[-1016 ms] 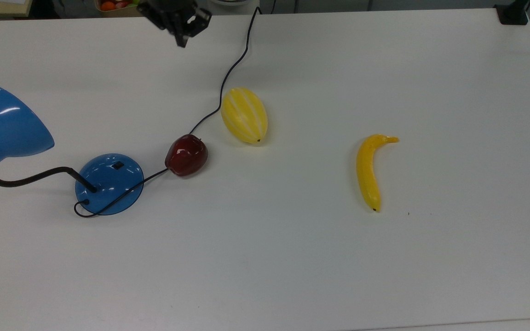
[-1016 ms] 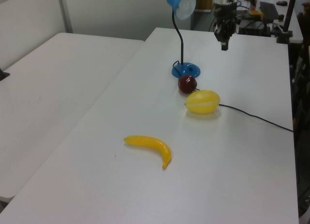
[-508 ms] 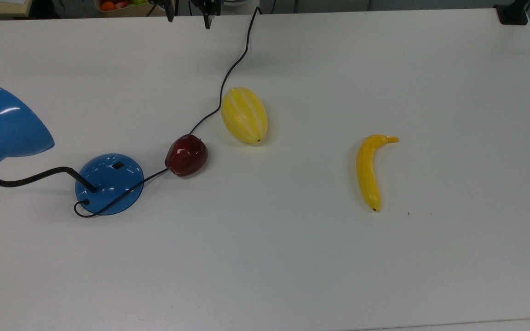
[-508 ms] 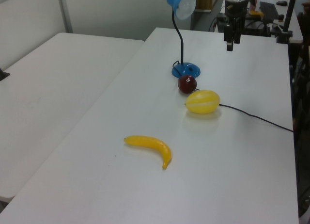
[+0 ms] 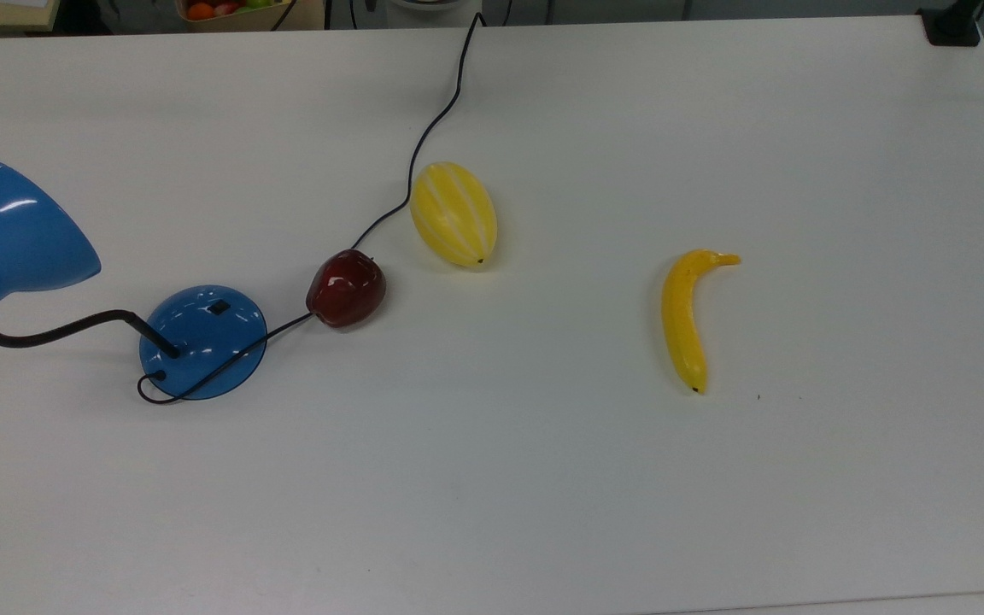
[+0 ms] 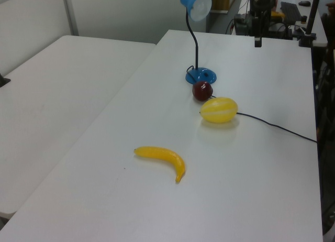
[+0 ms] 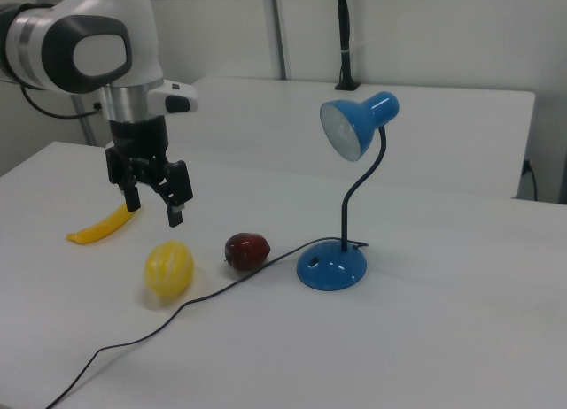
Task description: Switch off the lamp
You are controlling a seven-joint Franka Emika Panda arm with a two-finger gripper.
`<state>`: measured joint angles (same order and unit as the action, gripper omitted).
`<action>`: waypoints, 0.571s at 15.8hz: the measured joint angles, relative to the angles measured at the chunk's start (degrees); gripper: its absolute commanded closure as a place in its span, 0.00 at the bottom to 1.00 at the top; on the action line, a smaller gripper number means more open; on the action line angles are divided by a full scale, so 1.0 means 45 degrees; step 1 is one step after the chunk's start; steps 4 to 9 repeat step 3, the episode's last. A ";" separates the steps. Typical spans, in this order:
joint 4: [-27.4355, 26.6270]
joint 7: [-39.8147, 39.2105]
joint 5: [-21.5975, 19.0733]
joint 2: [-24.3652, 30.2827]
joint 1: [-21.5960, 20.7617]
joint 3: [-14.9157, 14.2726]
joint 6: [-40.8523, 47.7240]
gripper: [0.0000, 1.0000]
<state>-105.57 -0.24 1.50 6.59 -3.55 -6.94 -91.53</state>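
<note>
Gripper (image 7: pixel 152 203) hangs above the desk (image 5: pixel 543 470), fingers apart, well apart from the lamp (image 7: pixel 330 267); its shade looks unlit. Likely finished. Next, just confirm.

In the top view, left to right: lamp (image 5: pixel 202 342), apple (image 5: pixel 346 288), melon (image 5: pixel 453 213), banana (image 5: pixel 684 320).

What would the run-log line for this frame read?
gripper: open, in air, holding nothing | lamp: upright, untouched | apple, melon, banana: on table

Claw (image 7: pixel 154 207) farther from lamp (image 7: pixel 341 201).
</note>
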 measured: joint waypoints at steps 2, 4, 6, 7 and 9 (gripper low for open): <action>0.0138 -0.0176 0.0000 0.0026 0.0198 -0.0005 0.0175 0.00; 0.0182 -0.0244 0.0000 0.0036 0.0273 -0.0006 0.0229 0.00; 0.0182 -0.0244 0.0000 0.0036 0.0273 -0.0006 0.0229 0.00; 0.0182 -0.0244 0.0000 0.0036 0.0273 -0.0006 0.0229 0.00; 0.0182 -0.0244 0.0000 0.0036 0.0273 -0.0006 0.0229 0.00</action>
